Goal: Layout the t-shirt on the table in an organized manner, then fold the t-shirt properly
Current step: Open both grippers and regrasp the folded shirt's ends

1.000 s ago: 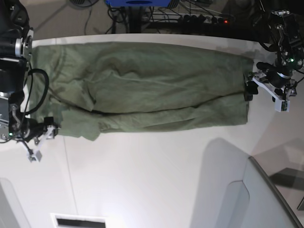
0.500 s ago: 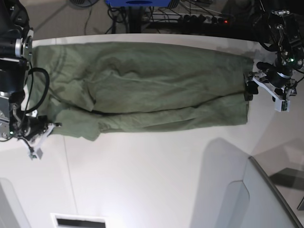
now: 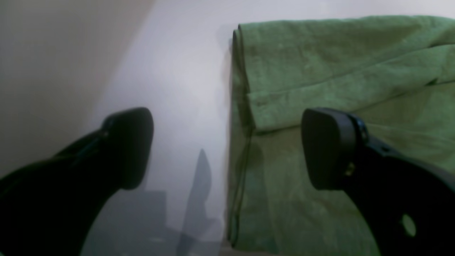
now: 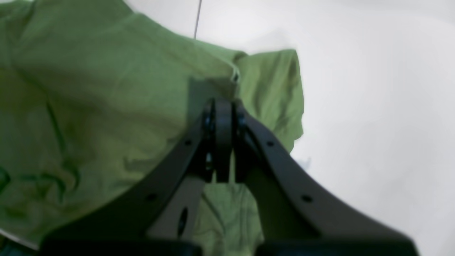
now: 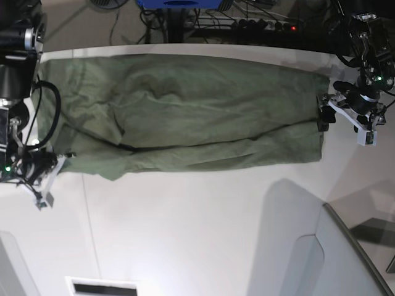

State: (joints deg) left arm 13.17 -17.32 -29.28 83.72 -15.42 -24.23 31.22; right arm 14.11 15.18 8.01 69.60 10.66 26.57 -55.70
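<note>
Nearest me, my right gripper is pinched fully together on the near corner of the t-shirt — from the wrist view the pads meet with a bit of green cloth caught at their tips, right by the loose flap of sleeve that spills toward the bare table. I read that grip as there to tug this end taut, because the shirt's near edge sags in a wavy line here.

Out along the shirt, it lies as one long band across the far half of the table, doubled over lengthwise, with a dark crease running down its middle.

At the shirt's far end, my left gripper stands wide apart and holds nothing — one finger over white table, the other over cloth, straddling the hem. It looks poised to take that end so both can stretch the band flat.
</note>
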